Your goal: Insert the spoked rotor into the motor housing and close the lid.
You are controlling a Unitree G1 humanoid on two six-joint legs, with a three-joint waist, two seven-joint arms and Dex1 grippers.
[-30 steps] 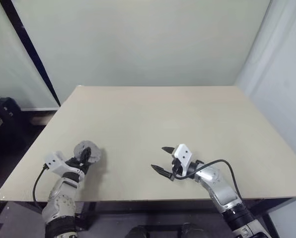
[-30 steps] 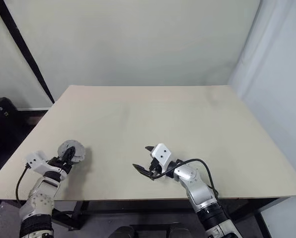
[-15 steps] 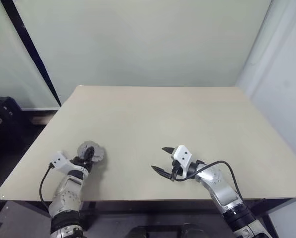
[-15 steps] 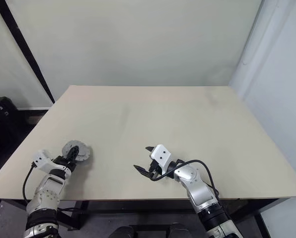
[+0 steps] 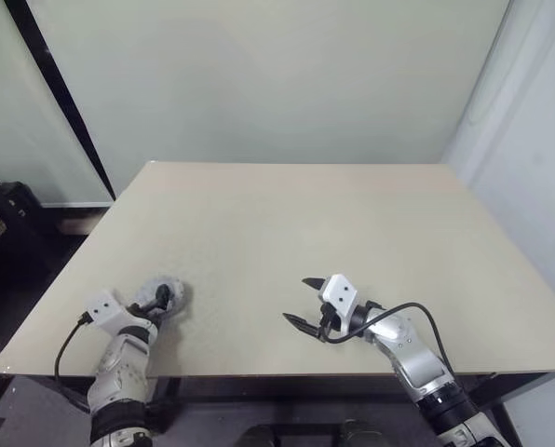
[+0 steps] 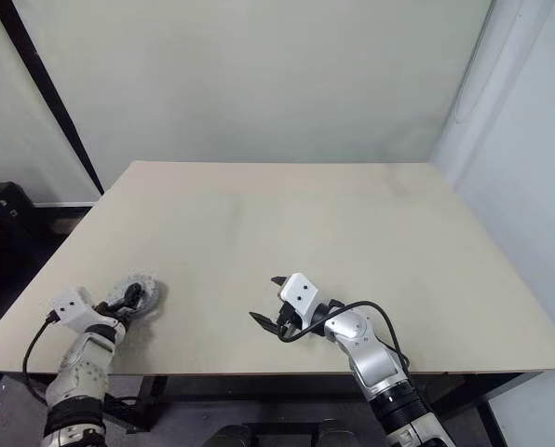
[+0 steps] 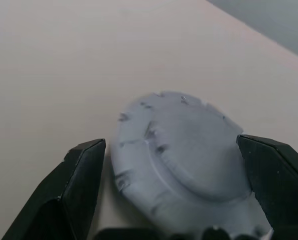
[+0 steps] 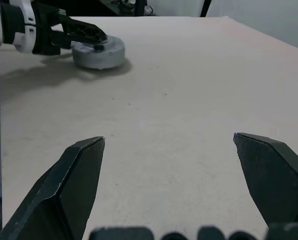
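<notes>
The closed motor housing point(image 8: 98, 52) with its lid point(image 7: 189, 145) on lies flat on the surface point(image 5: 287, 233), near its left front edge. My left pincer point(image 7: 174, 200) is wide open around it, holding nothing; my right pincer point(image 8: 181, 165) is open and empty too. I judge the task finished; next I should draw the left arm back.

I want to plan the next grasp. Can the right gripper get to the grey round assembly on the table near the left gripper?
Probably yes. The right gripper is open, and bare table lies between it and the grey round assembly. The left gripper, open around the assembly, crowds one side of it.
</notes>
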